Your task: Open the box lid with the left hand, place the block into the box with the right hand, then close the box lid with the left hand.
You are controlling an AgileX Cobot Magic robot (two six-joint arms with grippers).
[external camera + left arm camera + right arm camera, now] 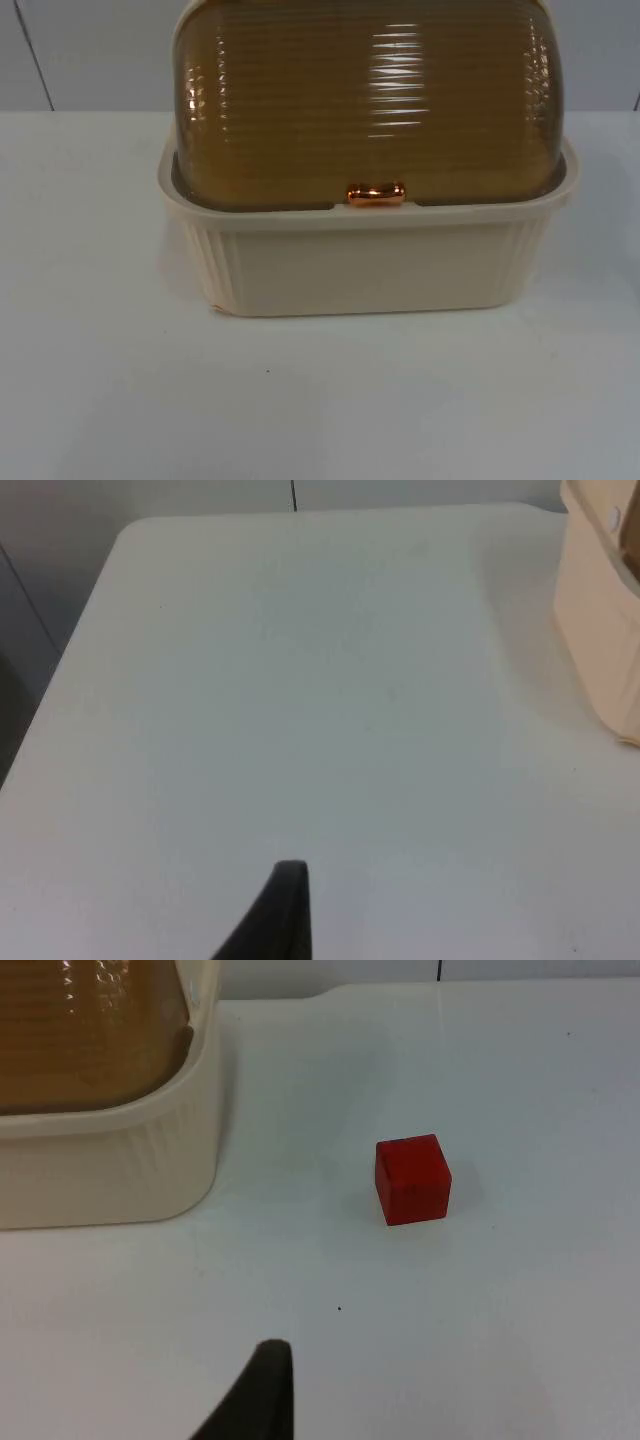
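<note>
A cream box with ribbed walls stands at the middle of the white table. Its amber see-through domed lid lies shut on the rim, with a copper handle at the front edge. A small red block sits on the table, a short way off the box's corner. My right gripper hangs above the table, short of the block and touching nothing. My left gripper hovers over bare table, well away from the box's side.
The grey partition wall rises right behind the box. In the left wrist view the table's edge runs along the far side from the box, with a dark drop beyond it.
</note>
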